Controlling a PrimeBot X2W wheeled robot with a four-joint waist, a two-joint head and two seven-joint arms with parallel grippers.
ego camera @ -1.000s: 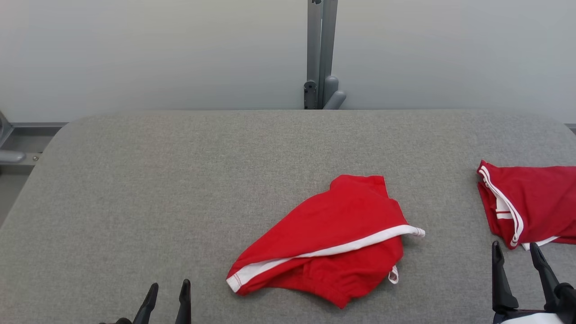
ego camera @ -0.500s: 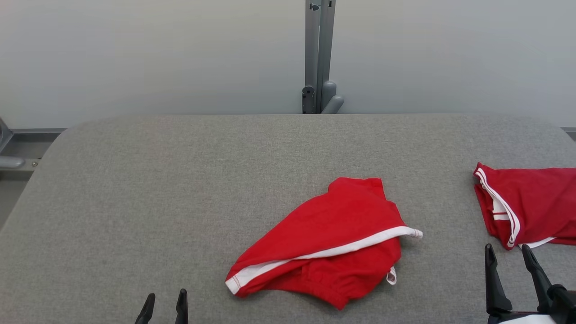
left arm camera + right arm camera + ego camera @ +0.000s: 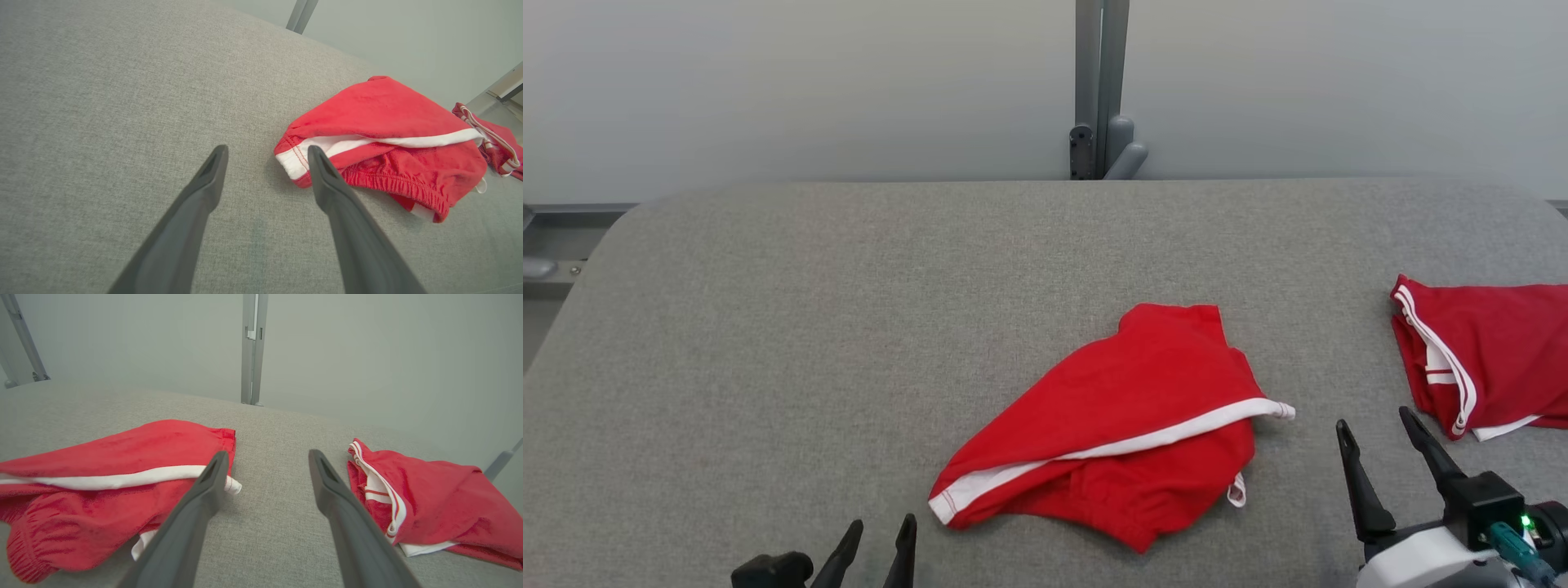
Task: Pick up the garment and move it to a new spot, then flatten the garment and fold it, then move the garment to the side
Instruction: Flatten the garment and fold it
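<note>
Left gripper [image 3: 880, 524] and right gripper [image 3: 1372, 418], both with fingers spread wide and holding nothing, stand near the front edge of the grey surface [image 3: 849, 327]. Between them lie the crumpled red shorts [image 3: 1119, 408], probably the piece to be picked up. They sit right of the middle and close to the front edge. Their long axis runs on a diagonal, from a white-banded corner at the front left to a bunched end farther back and to the right. In the left wrist view that corner lies just beside the inner finger of the left gripper [image 3: 266, 150], ahead and to its right. In the right wrist view the far tip of the white band [image 3: 122, 479] lies just left of the right gripper [image 3: 267, 453]. The left gripper seems slightly the nearer. A second red garment [image 3: 1486, 359], apparently folded, lies at the right edge, to the right of the right gripper. Compared with a second ago, both grippers have closed in on the shorts from either side, the right one more so. The camera has shifted a little, and the shorts keep the same shape.
</note>
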